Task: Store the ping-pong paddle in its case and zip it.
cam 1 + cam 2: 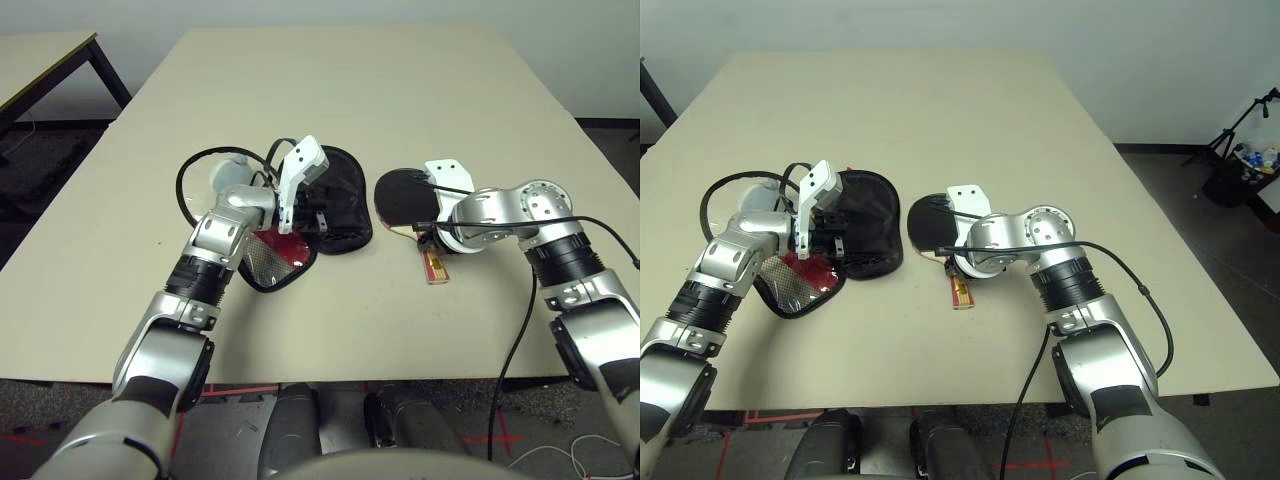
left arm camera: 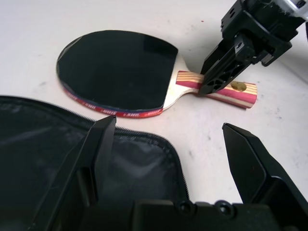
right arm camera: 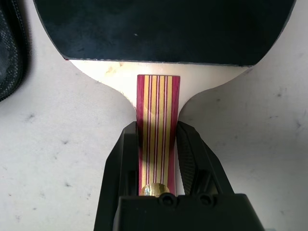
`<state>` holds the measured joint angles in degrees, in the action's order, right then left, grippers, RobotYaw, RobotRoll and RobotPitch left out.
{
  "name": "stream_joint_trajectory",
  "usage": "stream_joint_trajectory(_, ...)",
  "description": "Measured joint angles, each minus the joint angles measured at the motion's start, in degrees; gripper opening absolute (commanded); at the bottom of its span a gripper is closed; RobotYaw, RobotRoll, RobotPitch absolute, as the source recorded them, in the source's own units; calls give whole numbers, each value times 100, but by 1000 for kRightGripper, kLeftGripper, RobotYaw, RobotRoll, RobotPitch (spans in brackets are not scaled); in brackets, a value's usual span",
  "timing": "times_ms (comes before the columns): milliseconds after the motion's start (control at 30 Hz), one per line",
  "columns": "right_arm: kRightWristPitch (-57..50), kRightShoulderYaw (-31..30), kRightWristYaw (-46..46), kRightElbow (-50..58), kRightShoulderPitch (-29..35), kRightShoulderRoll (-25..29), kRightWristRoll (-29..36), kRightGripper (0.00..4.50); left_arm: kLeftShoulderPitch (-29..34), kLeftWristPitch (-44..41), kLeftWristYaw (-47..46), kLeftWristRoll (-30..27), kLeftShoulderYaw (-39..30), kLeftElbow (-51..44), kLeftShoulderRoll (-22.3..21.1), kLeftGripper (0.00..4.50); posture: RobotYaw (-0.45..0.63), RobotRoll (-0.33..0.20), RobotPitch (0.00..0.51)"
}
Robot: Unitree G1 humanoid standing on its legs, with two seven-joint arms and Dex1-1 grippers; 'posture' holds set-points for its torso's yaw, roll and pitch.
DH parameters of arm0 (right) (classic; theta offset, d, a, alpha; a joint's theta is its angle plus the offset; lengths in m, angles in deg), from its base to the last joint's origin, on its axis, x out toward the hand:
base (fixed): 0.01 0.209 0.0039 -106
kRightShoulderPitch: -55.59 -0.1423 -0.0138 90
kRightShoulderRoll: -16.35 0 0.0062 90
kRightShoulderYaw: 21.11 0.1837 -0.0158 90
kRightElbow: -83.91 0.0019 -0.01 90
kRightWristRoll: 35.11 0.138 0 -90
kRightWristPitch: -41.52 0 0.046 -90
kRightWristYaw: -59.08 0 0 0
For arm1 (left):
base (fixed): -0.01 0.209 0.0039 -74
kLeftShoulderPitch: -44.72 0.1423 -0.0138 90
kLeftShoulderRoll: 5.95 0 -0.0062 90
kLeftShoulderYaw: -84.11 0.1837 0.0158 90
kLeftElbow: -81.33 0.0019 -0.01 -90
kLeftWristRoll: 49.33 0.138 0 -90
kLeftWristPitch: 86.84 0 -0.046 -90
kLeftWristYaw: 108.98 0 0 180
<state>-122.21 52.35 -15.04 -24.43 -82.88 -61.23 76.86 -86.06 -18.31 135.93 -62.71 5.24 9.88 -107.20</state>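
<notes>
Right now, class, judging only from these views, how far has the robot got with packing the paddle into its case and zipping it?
Done: the case lies unzipped and spread open on the table. In hand: the right gripper has its fingers against both sides of the handle of the ping-pong paddle, which lies flat beside the case; the left gripper hangs open over the case. Left: lifting the paddle, sliding it inside, closing the zipper.

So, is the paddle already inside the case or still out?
Out. The paddle lies flat on the table beside the case, which is spread open.
</notes>
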Motion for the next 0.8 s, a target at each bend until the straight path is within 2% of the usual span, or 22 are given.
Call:
stream_joint_trajectory(133, -87, 14, 361, -171, -110, 80, -303, 1133, -14, -15, -113, -11, -172, 0, -59, 4500, 39, 0, 72)
stream_joint_trajectory(333, -406, 270, 1092, -724, -845, 229, -1398, 1131, -84, -196, -373, -80, -537, -1, -160, 4500, 27, 0, 61)
stream_joint_trajectory(467, -647, 513, 1498, -987, -1322, -265, -1946, 1130, -92, -389, -498, -100, -761, -90, -379, 4500, 43, 0, 55)
stream_joint_trajectory(600, -805, 809, 1675, -1352, -1743, -1116, -2371, 1129, -9, -731, -511, -250, -928, -444, -712, 4500, 65, 0, 55)
stream_joint_trajectory(800, -887, 1376, 1757, -1778, -2098, -2066, -3032, 1129, 195, -1044, -611, -378, -1240, -853, -1134, 4500, 140, 0, 61)
